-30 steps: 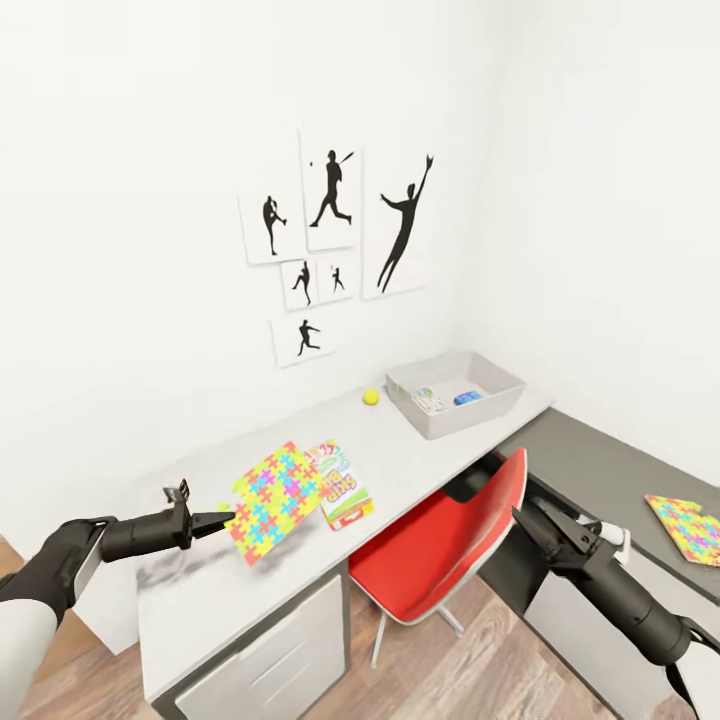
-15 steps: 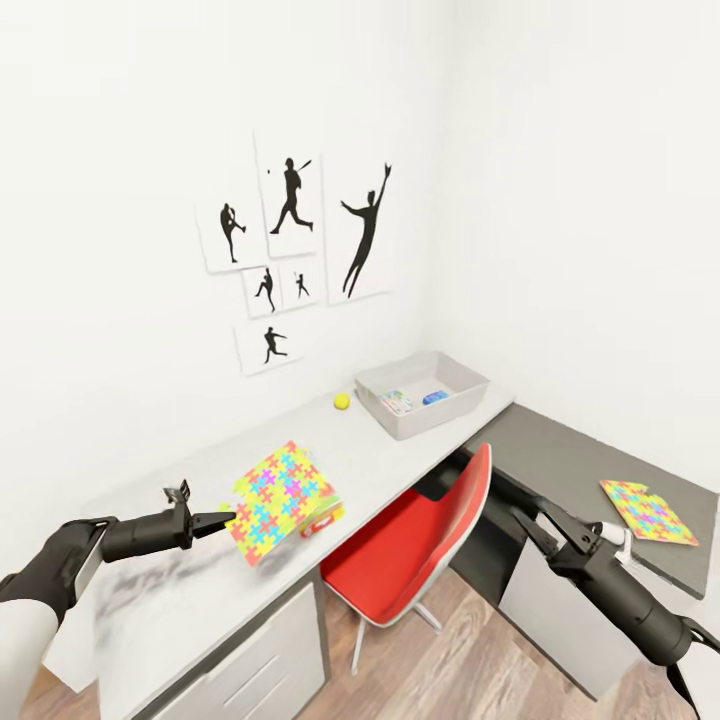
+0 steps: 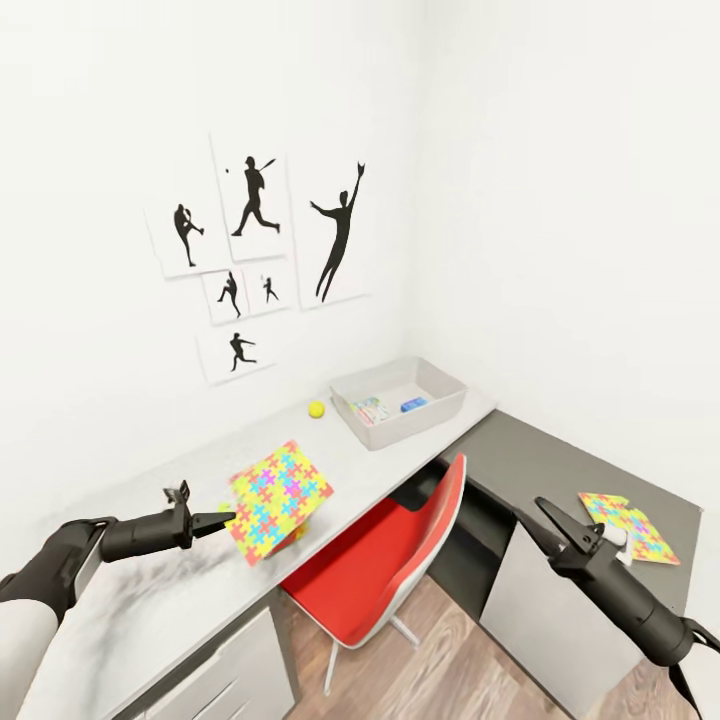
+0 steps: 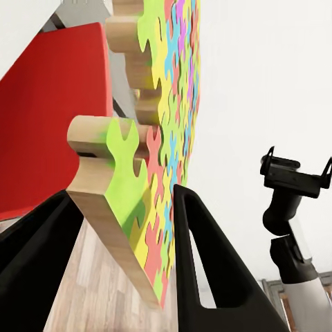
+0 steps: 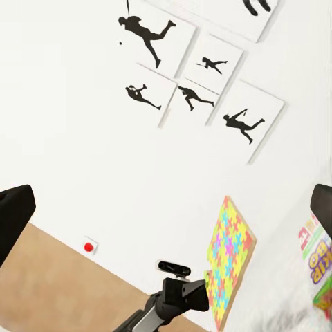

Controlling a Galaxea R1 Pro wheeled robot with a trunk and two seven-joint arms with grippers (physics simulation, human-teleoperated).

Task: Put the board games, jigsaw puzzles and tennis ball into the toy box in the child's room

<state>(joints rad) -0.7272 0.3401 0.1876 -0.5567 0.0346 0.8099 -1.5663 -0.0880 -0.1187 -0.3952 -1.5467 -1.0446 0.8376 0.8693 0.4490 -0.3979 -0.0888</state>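
Over on the left of the head view, the left arm reaches forward nearly level over the table (image 3: pixel 190 600), and its left gripper (image 3: pixel 226 519) has 1 jigsaw puzzle (image 3: pixel 278 498) pinched by a corner, lifted off the top and tilted. The left wrist view gives what the head cam can't: both fingers (image 4: pixel 207 277) clamped on the board's edge, wooden thickness showing. Further along sit the tennis ball (image 3: pixel 316 408) and the toy box (image 3: pixel 398 402), with 2 small things inside too tiny to identify. A red chair (image 3: pixel 375 560) is tucked under the desk. The second jigsaw (image 3: pixel 628 526) lies flat on the dark lower section. The right gripper (image 3: pixel 540 517) hangs low beside it, jaws apart. The right wrist view catches a Skip-Bo box (image 5: pixel 319 263), cut off at the frame edge.
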